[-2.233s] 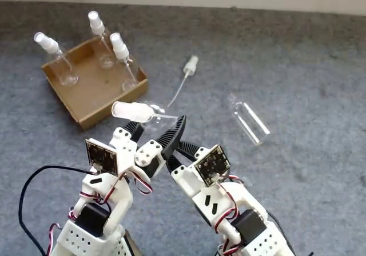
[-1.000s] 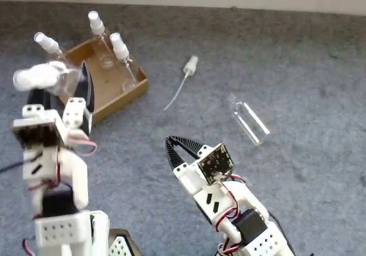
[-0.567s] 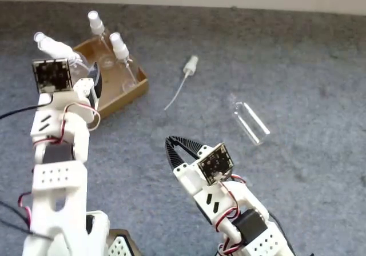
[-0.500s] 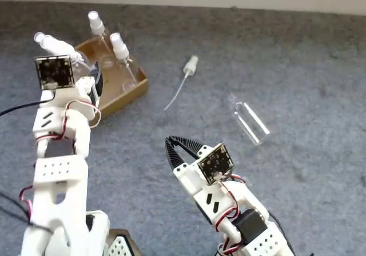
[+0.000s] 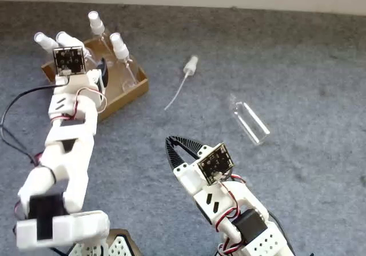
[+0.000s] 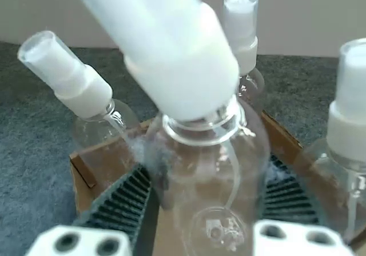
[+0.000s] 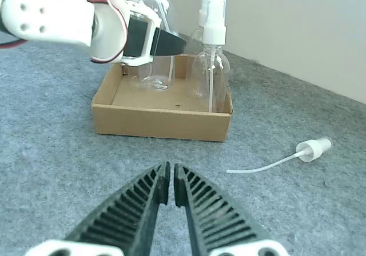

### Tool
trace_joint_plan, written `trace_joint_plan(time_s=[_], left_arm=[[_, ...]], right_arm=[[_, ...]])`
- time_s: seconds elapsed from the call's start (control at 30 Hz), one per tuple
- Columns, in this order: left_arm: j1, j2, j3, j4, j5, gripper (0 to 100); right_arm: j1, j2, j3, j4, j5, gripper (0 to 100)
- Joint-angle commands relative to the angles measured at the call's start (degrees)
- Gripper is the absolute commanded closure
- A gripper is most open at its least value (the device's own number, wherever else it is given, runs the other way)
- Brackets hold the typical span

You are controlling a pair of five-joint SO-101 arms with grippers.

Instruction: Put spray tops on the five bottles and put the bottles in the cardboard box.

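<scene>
High view: grey carpet [image 5: 297, 50] lies under everything. Left gripper [image 6: 203, 204] is over the box [image 5: 123, 96], clenched on a capped bottle [image 6: 206, 147] that tilts inside it among three standing bottles [image 5: 119, 46], each with its top on. Right gripper [image 7: 170, 176] hangs over the carpet facing the box, jaws closed on nothing. An uncapped bottle [image 5: 250, 122] lies on its side well apart. A loose spray top [image 5: 190, 64] lies between it and the box.

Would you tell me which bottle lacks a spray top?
The bottle lying on the carpet, apart from the cardboard box; the other four carry white tops.
</scene>
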Motion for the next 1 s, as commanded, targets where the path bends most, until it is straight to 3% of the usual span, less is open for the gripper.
trace_joint_plan(time_s=[0.0,0.73,0.97], left_arm=[[-0.31,6.20,-8.84,-1.85,-0.62,91],[-0.31,25.01,-21.05,-1.93,-0.70,91],[-0.40,25.54,-20.09,-1.85,-0.70,76]], right_arm=[[0.75,-0.57,7.25,0.13,0.53,98.4],[0.84,-0.57,7.25,0.13,0.53,98.4],[0.84,-0.57,7.25,0.13,0.53,98.4]])
